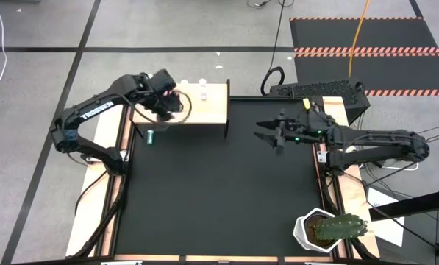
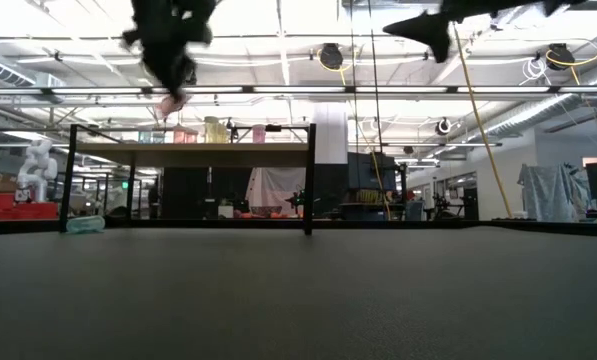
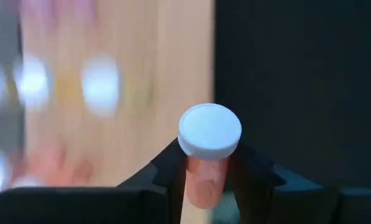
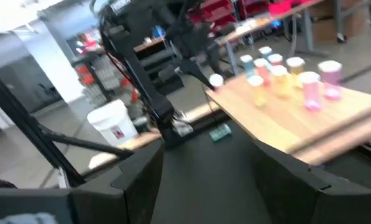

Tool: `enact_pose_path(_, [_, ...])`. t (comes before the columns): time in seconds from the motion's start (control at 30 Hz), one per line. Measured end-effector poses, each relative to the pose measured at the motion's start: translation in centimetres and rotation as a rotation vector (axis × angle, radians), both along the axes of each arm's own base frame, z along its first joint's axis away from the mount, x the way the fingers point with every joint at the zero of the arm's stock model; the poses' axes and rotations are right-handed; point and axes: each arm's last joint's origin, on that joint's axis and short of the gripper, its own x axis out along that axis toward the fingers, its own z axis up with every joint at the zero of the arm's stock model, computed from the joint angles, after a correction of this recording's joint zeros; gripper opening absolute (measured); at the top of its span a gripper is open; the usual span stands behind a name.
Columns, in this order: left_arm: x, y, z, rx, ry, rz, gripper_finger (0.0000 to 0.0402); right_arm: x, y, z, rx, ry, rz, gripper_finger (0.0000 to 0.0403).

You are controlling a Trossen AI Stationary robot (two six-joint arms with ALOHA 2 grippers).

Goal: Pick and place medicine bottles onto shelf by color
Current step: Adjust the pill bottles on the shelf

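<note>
The worktop (image 1: 219, 177) carries the shelf (image 1: 212, 110) at its far edge. On the shelf stand sorted bottles (image 4: 284, 74), grouped by colour. Above the shelf, the left gripper (image 3: 204, 180) has its jaws clamped on a salmon-red bottle (image 3: 205, 177), likely bound for its salmon-red mates. Well clear of the shelf, the right gripper (image 1: 267, 135) waits with jaws open. One teal bottle (image 1: 151, 136) lies just beside the shelf.

left tool (image 3: 205, 180) clamped, raised, right tool (image 1: 267, 135) open, aloft
</note>
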Motion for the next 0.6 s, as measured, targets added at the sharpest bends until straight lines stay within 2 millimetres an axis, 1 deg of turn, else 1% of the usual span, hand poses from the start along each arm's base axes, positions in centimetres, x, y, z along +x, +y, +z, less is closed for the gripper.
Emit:
enact_pose_path(0.07, [0.6,-0.3,1.5,-0.097,-0.247,0.015,0.0107,1.5,0.1,-0.2,-0.003,-0.037,0.012,0.0245])
enact_pose_path(0.17, [1.9,-0.7,3.9,-0.239,-0.625,-0.02,0.0107,3.5,0.2,-0.8,-0.014,-0.088,0.03,0.0265])
enact_pose_path(0.27, [3.4,-1.4,5.5,-0.301,-0.882,-0.054,0.0108,4.9,0.3,-1.3,-0.032,-0.129,0.039,0.0284])
enact_pose_path(0.33, [4.4,-2.1,6.3,-0.324,-1.001,-0.079,0.0108,5.6,0.4,-1.3,-0.04,-0.163,0.042,0.0293])
enact_pose_path(0.4, [5.3,-2.9,6.6,-0.349,-1.087,-0.114,0.0108,6.2,0.3,-0.9,-0.038,-0.198,0.043,0.0299])
enact_pose_path(0.5, [7.1,-4.2,6.2,-0.405,-1.182,-0.167,0.0108,6.9,0.3,0.5,-0.079,-0.225,0.042,0.0303])
enact_pose_path(0.6, [8.8,-5.3,5.7,-0.428,-1.229,-0.187,0.0108,7.4,0.2,1.8,-0.131,-0.221,0.041,0.0304])
